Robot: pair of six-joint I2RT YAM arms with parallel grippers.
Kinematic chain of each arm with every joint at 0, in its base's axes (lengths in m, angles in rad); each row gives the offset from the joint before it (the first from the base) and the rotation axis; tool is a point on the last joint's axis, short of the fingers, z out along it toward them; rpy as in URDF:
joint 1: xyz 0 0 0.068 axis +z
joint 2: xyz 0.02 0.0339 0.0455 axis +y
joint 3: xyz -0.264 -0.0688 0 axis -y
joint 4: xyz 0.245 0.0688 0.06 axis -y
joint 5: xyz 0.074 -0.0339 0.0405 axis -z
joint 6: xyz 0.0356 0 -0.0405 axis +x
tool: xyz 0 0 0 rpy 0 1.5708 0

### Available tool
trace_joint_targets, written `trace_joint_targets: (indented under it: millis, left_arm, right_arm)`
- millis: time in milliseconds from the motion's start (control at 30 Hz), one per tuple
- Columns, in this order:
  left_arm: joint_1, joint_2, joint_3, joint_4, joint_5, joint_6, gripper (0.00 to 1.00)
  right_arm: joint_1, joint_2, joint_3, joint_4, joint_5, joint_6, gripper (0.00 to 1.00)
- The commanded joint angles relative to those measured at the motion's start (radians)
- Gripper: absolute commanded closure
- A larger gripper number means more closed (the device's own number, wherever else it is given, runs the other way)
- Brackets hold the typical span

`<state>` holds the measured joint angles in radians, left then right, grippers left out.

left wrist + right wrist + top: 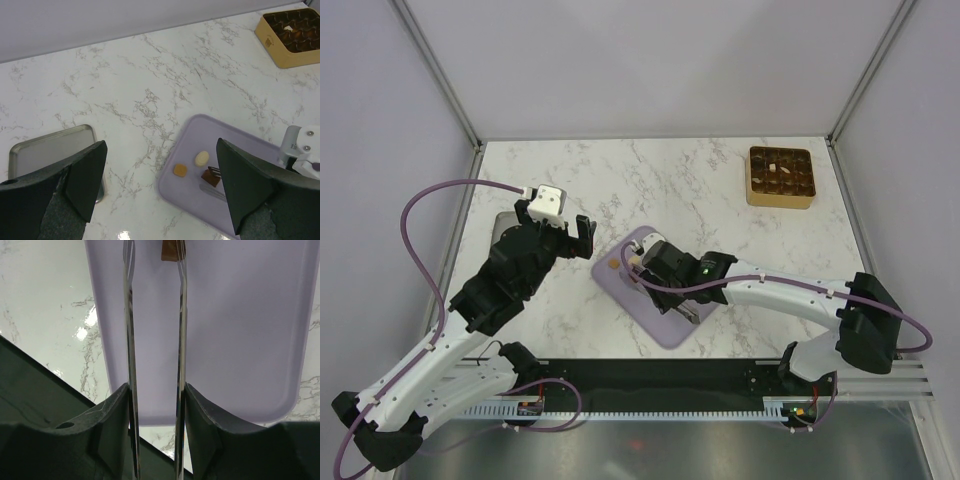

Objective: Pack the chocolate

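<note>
The right gripper (pixel 155 400) clamps metal tongs (pixel 129 340), whose 2 arms stand spread around a dark chocolate (pixel 170 250) on the lilac mat (pixel 240 330). The chocolate seems to touch only 1 arm. A tan piece (pixel 180 170) and a cream piece (pixel 201 158) lie near it. The left gripper (pixel 160 175) hovers, jaws wide, holding nothing. An uneven squeeze could flick the chocolate away, or it could slip out before reaching the distant gold tray (pixel 280 55).
</note>
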<state>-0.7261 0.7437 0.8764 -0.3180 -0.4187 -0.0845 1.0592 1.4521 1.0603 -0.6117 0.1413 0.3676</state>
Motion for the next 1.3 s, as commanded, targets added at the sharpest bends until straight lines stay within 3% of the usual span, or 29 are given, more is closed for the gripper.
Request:
trace_joint_targets:
  millis: [0,733,1267]
  left_arm:
    - [-0.004,-0.004,-0.007,0.046,-0.037,0.045,0.02]
    - [-0.004,-0.001,-0.008,0.046,-0.040,0.048,0.02]
    - [-0.004,0.003,-0.010,0.046,-0.034,0.051,0.02]
  right_arm:
    - [0.019,0.023,0.010,0.026,0.070,0.014,0.48]
    - [0.045,0.042,0.076,-0.054,0.153,0.028,0.49]
    - [0.045,0.065,0.049,-0.014,0.169,0.008,0.49]
